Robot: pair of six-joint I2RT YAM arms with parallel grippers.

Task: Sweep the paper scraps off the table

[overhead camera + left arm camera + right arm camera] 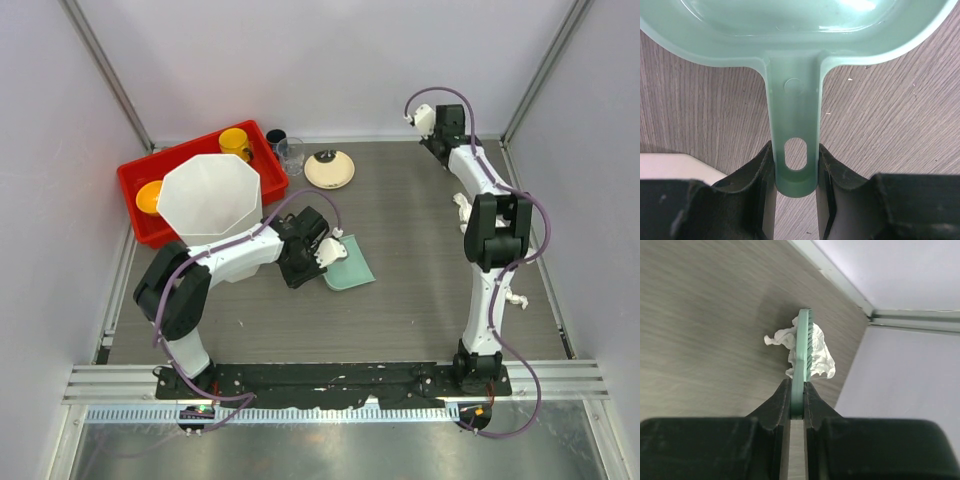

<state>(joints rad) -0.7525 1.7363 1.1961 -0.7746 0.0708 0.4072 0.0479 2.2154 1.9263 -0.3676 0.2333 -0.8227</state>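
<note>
Gripping, left arm: the left gripper (pixel 795 148) has both fingers shut tight on the handle (pixel 794 107) of a pale green dustpan (pixel 349 267), pinching it at the end with the oval hang-hole.
Dustpan: it sits near the middle of the table (pixel 410 310), with its pan reaching out from the fingers toward the right. Whether it touches the wood cannot be told.
Right arm: the right gripper (pixel 797 386) is closed to a narrow slit on a thin green brush (pixel 803 340), which is seen edge-on and sticks straight out from the fingers.
Paper scraps: from above, 2 crumpled white paper scraps (pixel 461 207) show on the right half of the table. 1 is just beside the right arm's upper white link. A second scrap (pixel 515 298) lies near the right edge, beside the arm's lower link.
Wad at the brush: in the right wrist view, 1 crumpled wad (pixel 822 359) lies on the table right behind the brush head, near the pale strip at the foot of the wall. Whether they touch cannot be told.
Far left: a red tray (pixel 133 178) holds 2 yellow cups (pixel 236 141), and a white 8-sided bin (pixel 210 195) covers much of it.
Back edge: a cream plate (pixel 330 170), and a clear glass (pixel 292 155) beside a dark cup (pixel 276 136).
</note>
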